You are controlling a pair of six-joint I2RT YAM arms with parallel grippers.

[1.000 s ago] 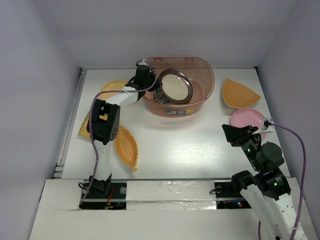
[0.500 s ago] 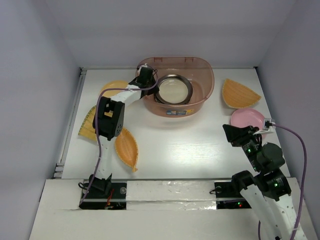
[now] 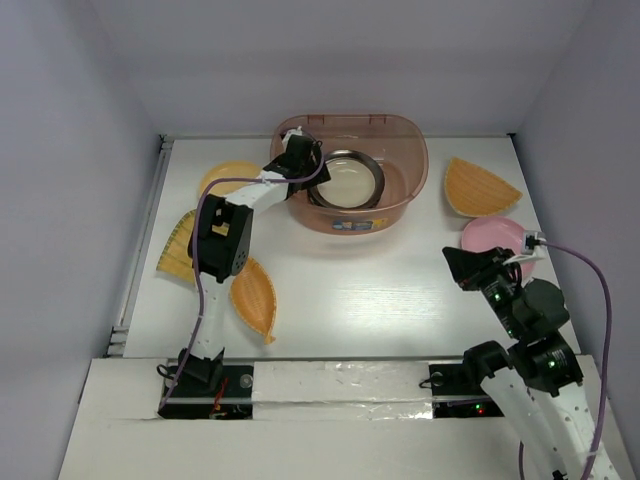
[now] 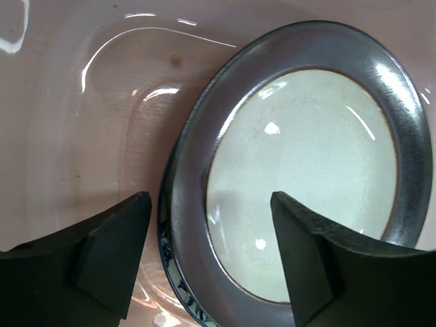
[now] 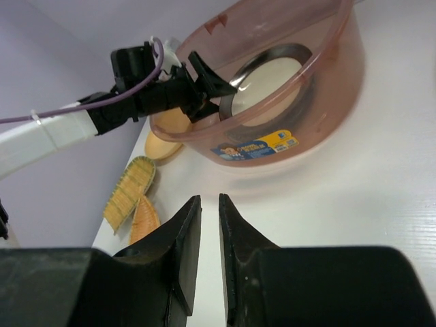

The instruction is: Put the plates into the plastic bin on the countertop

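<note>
Plates, near: orange leaf plate (image 3: 253,297) and pink plate (image 3: 495,238) wait on countertop (image 3: 380,290).
R gripper (image 5: 210,201): fingers nearly together, empty.
Change: L gripper (image 4: 208,201) just spread wide, let go; brown-rimmed plate (image 4: 300,177), tilted a sec ago, now flat in plastic bin (image 3: 310,215).
Meaning: I count one more binned.
Position: plate under L tips, no contact.

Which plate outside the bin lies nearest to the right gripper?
The pink plate, close beside the right gripper. The orange fan plate lies farther back; the rest are on the left side.
</note>
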